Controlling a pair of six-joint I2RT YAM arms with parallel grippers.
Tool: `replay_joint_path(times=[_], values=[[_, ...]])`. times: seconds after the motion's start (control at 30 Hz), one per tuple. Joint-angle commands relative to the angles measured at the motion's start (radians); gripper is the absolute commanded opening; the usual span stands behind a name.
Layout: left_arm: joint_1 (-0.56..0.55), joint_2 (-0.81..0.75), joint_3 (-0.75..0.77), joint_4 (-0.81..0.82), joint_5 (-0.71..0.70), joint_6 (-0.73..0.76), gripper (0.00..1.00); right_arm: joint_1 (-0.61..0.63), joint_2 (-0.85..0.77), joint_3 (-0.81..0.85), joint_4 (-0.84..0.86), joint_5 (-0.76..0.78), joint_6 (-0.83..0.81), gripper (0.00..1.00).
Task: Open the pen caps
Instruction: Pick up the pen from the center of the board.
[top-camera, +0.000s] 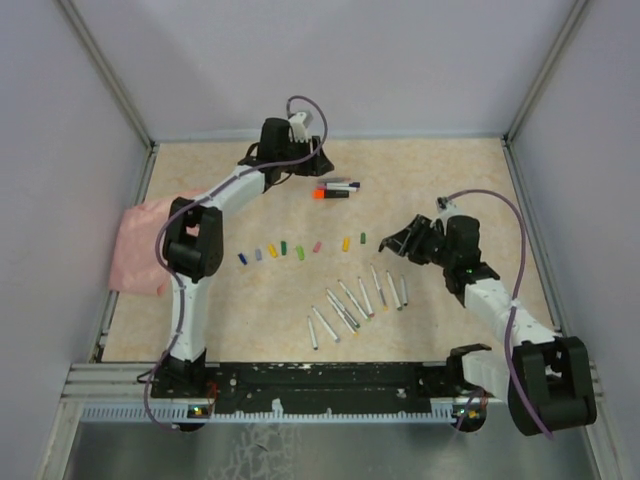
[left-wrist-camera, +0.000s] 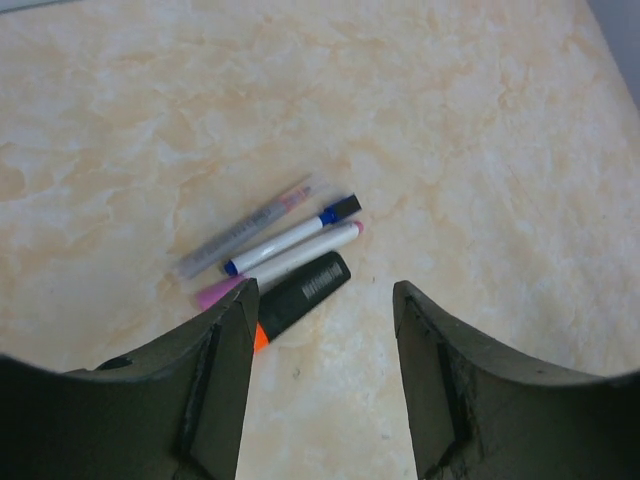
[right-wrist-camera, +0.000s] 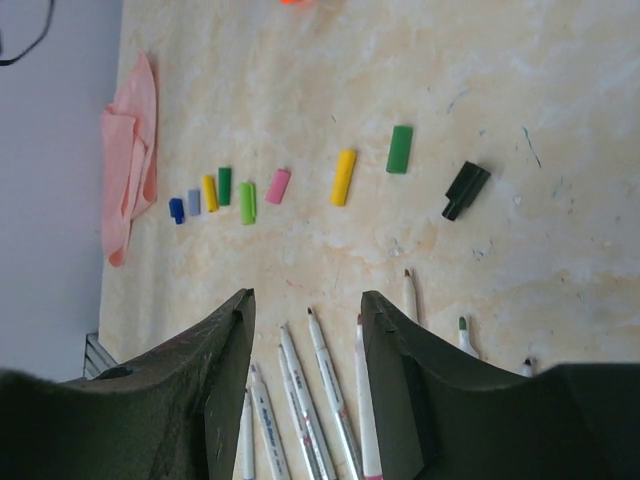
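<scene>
**A:** Where are the pen caps (right-wrist-camera: 343, 177)?

**B:** Off their pens, in a loose row across the middle of the counter (left-wrist-camera: 450, 120). The bare pens (right-wrist-camera: 320, 370) lie fanned on the side nearer the arms.

**A:** And the hands?

**B:** Both released, grasping nothing. The left hand (left-wrist-camera: 325, 300) hangs over four more pens (left-wrist-camera: 290, 240) at the far side, a dark highlighter (left-wrist-camera: 305, 290) among them. The right hand (right-wrist-camera: 307, 300) hangs above the fanned pens' tips.

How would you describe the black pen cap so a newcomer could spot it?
Start at the pink cloth and follow the row of loose caps away from it. The black cap lies last, past a green one, the only dark one.
</scene>
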Motion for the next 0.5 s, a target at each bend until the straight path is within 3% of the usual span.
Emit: replay_joint_path(times=[0.0, 0.13, 0.47], values=[[0.053, 0.139, 0.132, 0.052, 0.161, -0.128, 0.6, -0.006, 0.057, 0.11, 0.106, -0.032, 0.01, 0.47], [0.075, 0.24, 0.209, 0.096, 0.194, -0.205, 0.59, -0.005, 0.118, 0.148, 0.116, -0.048, 0.014, 0.47], [0.08, 0.367, 0.301, 0.131, 0.179, -0.23, 0.59, -0.005, 0.184, 0.196, 0.098, -0.093, -0.01, 0.47]])
